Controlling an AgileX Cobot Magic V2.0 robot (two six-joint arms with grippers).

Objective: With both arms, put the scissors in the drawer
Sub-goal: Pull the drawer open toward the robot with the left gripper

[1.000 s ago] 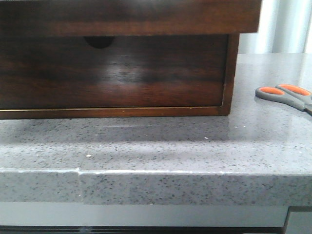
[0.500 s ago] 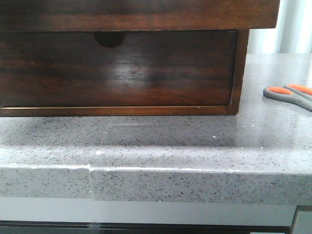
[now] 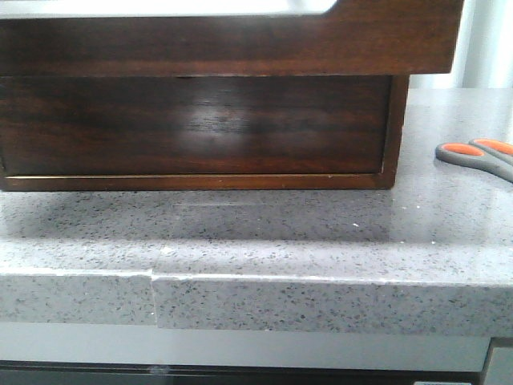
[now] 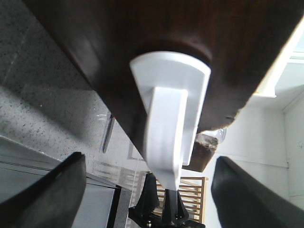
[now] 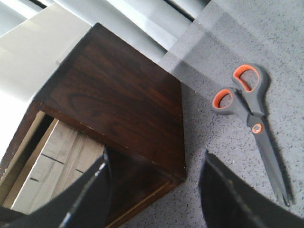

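The drawer (image 3: 240, 44) is the shallow dark brown one at the top of the wooden chest (image 3: 200, 128). It stands pulled out toward me, and a strip of its white lining (image 3: 160, 6) shows. The scissors (image 3: 478, 157), grey with orange-lined loops, lie flat on the counter to the right of the chest, also in the right wrist view (image 5: 251, 118). My left gripper (image 4: 147, 190) is open under dark wood, its fingers (image 4: 47, 190) wide on either side of a white rounded tab (image 4: 171, 109), not touching it. My right gripper (image 5: 156, 194) is open and empty above the chest's corner (image 5: 175, 173), short of the scissors.
The grey speckled counter (image 3: 256, 241) has a front edge with a seam (image 3: 152, 297) close to the chest. Bare counter lies between the chest and the scissors. A pale planked surface (image 5: 52, 156) shows at the chest's open side. Neither arm shows in the front view.
The shallow drawer has come out toward me: its front now hangs lower in view, covers the lower drawer's finger notch, and its white lining shows. The scissors have not moved on the counter.
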